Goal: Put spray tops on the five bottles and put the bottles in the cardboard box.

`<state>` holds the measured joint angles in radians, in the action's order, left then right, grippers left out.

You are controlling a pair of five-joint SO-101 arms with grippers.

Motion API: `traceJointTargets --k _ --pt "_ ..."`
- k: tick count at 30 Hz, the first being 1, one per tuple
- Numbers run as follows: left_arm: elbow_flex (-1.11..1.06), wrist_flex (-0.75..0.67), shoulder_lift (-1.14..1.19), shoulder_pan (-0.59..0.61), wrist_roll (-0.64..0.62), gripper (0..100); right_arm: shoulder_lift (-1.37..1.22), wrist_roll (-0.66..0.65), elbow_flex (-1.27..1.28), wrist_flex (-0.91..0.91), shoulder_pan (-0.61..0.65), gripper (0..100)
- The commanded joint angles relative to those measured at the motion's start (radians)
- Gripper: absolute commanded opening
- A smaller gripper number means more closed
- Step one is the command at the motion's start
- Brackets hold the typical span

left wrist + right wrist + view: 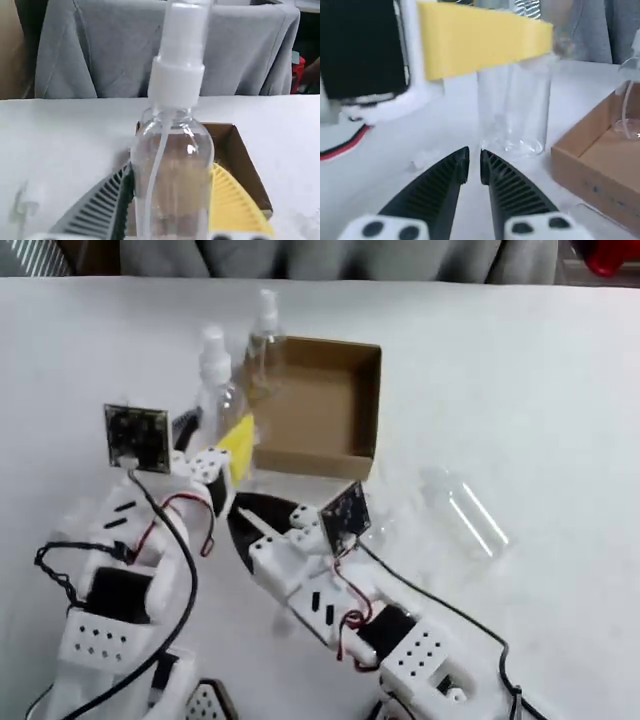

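A clear bottle (215,390) with a white spray top stands upright just outside the left wall of the cardboard box (330,455). My left gripper (225,440) is shut on that bottle (170,140) between its grey and yellow fingers (235,205). In the right wrist view the bottle's (515,110) base is at the table surface. A second capped bottle (264,335) stands in the box's far left corner. My right gripper (474,160) sits low on the table just in front of the held bottle, its black fingers nearly together and holding nothing.
One clear bottle (470,510) lies on its side on the white table to the right of the box. Both arm bases fill the near edge. A grey cloth (125,50) hangs behind the table's far edge.
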<state>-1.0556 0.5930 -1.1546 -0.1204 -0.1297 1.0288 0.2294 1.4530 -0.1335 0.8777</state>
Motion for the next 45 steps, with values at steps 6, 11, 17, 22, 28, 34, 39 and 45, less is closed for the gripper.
traceJointTargets --k 6,11,17,22,28,34,39,45 --pt "0.114 0.157 0.012 -0.090 -0.012 5 0.013 -0.011 -0.009 -0.035 0.015 1.5" --pt "0.117 0.158 -0.028 -0.091 -0.009 5 0.012 -0.011 -0.009 -0.033 0.015 1.5" --pt "0.117 0.256 -0.208 -0.133 -0.006 5 0.012 -0.011 -0.009 -0.031 0.013 1.5" --pt "0.117 0.322 -0.265 -0.151 -0.003 5 0.012 -0.011 -0.009 -0.031 0.010 1.5" --pt "0.110 0.334 -0.268 -0.150 -0.003 5 0.012 -0.011 -0.008 -0.031 -0.025 1.5" --pt "0.109 0.275 -0.263 -0.099 -0.003 5 0.022 -0.193 0.002 0.051 -0.067 1.5" --pt "0.127 0.173 -0.119 -0.024 -0.003 5 0.022 -0.284 0.002 0.062 -0.142 1.5" --pt "0.157 0.012 0.096 -0.007 -0.003 5 0.022 -0.285 -0.008 0.061 -0.246 1.5"
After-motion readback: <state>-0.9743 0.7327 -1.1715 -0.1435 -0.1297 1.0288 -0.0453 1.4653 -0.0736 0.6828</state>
